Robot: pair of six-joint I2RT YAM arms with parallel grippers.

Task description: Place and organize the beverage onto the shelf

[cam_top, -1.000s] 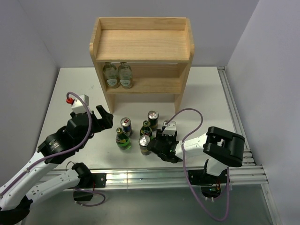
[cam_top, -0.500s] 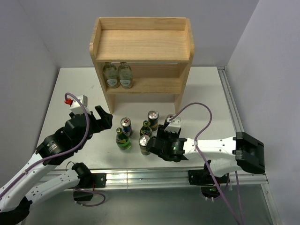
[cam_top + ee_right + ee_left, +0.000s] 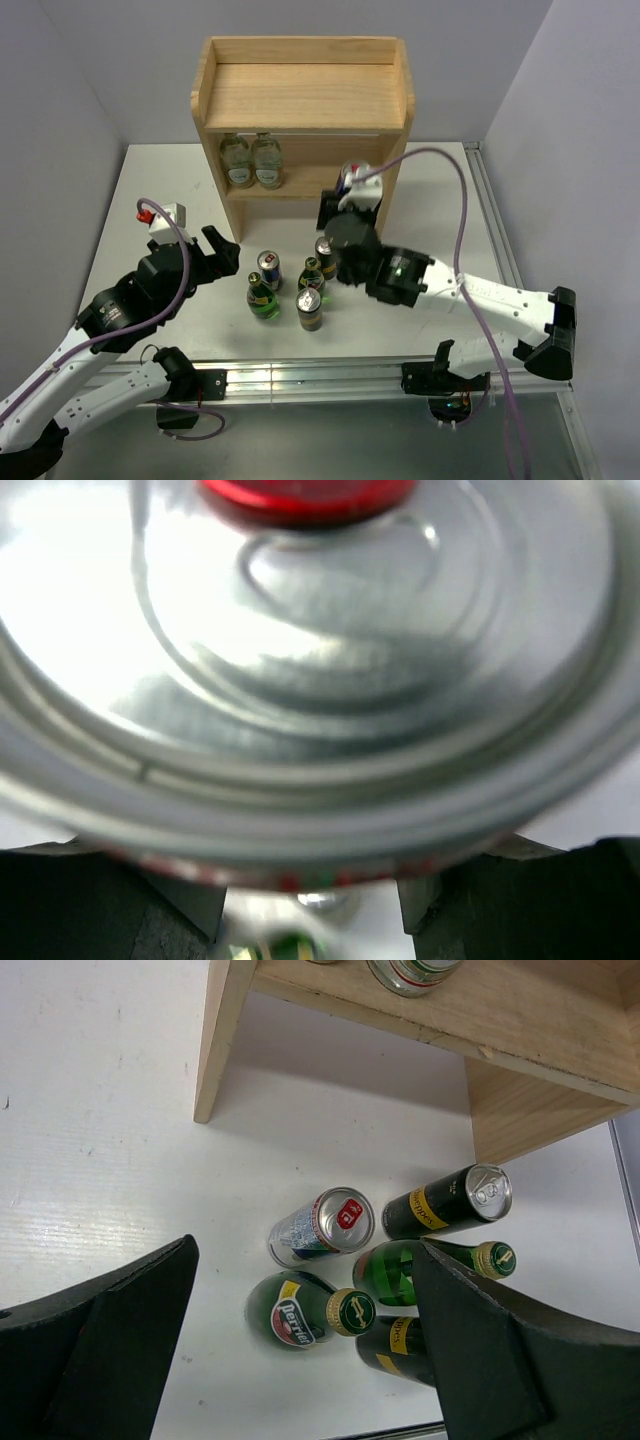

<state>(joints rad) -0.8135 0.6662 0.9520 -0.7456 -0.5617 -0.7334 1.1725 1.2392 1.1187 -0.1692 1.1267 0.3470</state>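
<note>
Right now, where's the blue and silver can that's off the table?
Top view, just right of centre: the slim can sits in the right gripper, raised before the shelf and its lower tier, right of the two clear bottles.

site: probably a robotics lab cell | walls [image 3: 60, 100]: bare, pale, boxing in a white table [image 3: 450, 200] | aluminium rail [image 3: 300, 378] along the near edge | loose purple cable [image 3: 465, 200] | small wooden shelf [image 3: 300, 95] on the tabletop
</note>
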